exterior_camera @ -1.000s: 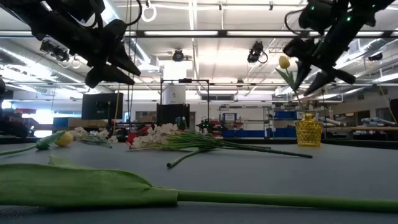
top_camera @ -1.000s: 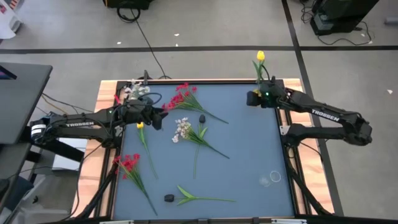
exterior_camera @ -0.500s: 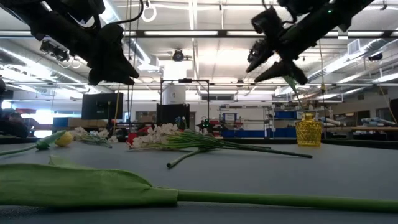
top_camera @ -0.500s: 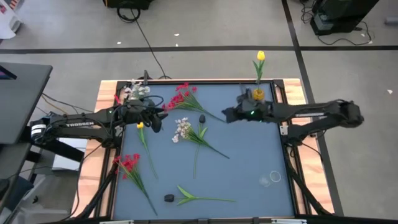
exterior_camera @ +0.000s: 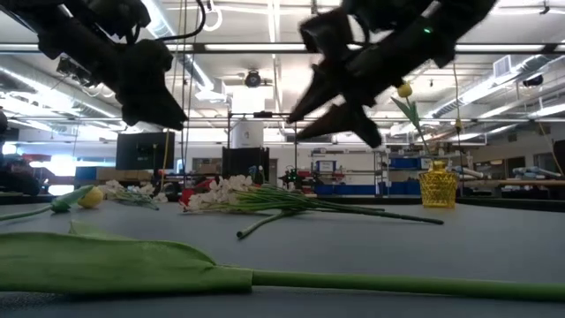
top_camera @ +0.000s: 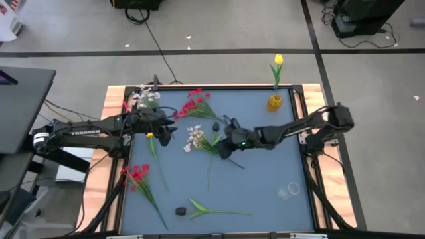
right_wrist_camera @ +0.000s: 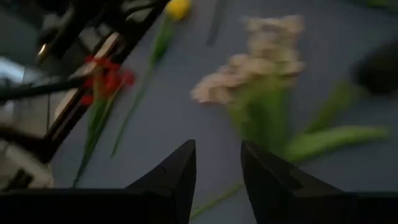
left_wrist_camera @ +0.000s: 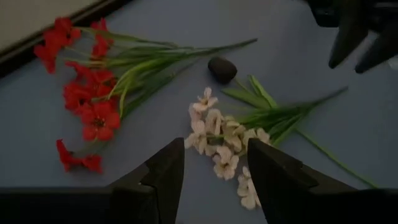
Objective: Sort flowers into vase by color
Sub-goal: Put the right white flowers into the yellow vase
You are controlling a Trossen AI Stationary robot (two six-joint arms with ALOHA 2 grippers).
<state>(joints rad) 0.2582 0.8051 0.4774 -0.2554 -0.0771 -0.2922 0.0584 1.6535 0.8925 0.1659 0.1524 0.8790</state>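
Stems fan out from the white spray (top_camera: 194,138) at the middle of the bench (top_camera: 279,166), its blossoms toward the left arm and its green stalk running down toward the right side and the near edge. The right gripper (top_camera: 224,147) hangs just over that stalk, fingers apart and empty, so it looks the nearer of the two for a pick. The left gripper (top_camera: 164,130) hovers beside the yellow tulip (top_camera: 150,134) lying on the bench, also parted and holding nothing.

From overhead, a second yellow tulip (top_camera: 277,61) already stands in the amber vase (top_camera: 275,102) at the far right corner, well apart from the spray. The left wrist view adds what the overhead one blurs: the white spray (left_wrist_camera: 224,144) lies apart from the red cluster (left_wrist_camera: 87,106), with a dark bud (left_wrist_camera: 222,68) between their stems. The low view shows both grippers well above the bench.
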